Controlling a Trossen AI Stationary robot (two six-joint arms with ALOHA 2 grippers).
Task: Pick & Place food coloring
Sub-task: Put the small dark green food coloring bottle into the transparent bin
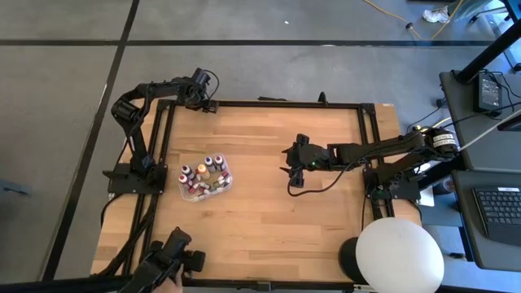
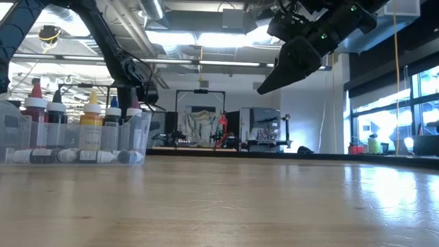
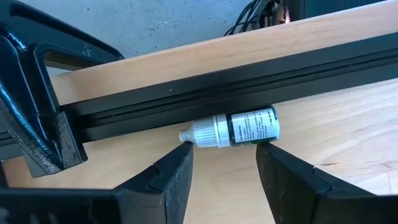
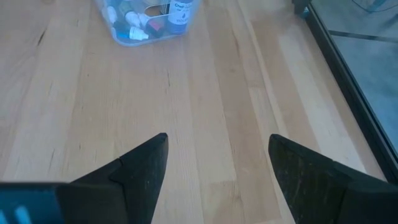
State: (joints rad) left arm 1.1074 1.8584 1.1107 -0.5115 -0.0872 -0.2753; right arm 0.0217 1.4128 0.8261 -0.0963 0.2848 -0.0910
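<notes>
So, one dark bottle (image 3: pixel 245 127) with a white cap (image 3: pixel 205 132) is lying on its side on the table (image 1: pixel 277 203), snug against the black rail (image 3: pixel 186 99) at the far edge. It's a tiny plastic dropper, so it should be very light and fairly stiff, but round and smooth, meaning it could easily be rolled or squirted out of a pinch. The labelled body looks like the better place to be grabbed, across its width, rather than the tapered cap. With the rail right behind it, little room is left for a finger on that side, so a nudge away from the rail may be needed first.

The left gripper (image 3: pixel 224 168) is hovering just short of the bottle, fingers parted with nothing between them. The right gripper (image 4: pixel 217 168) is held high over the middle of the table, spread wide and empty.

The rest of the bottles are already packed in the clear tray (image 1: pixel 205 194) on the left half of the table, some upright, some lying flat.

Dark print can be seen on the dark bottle's white label, but nothing in it can be read. No brand can be made out.
</notes>
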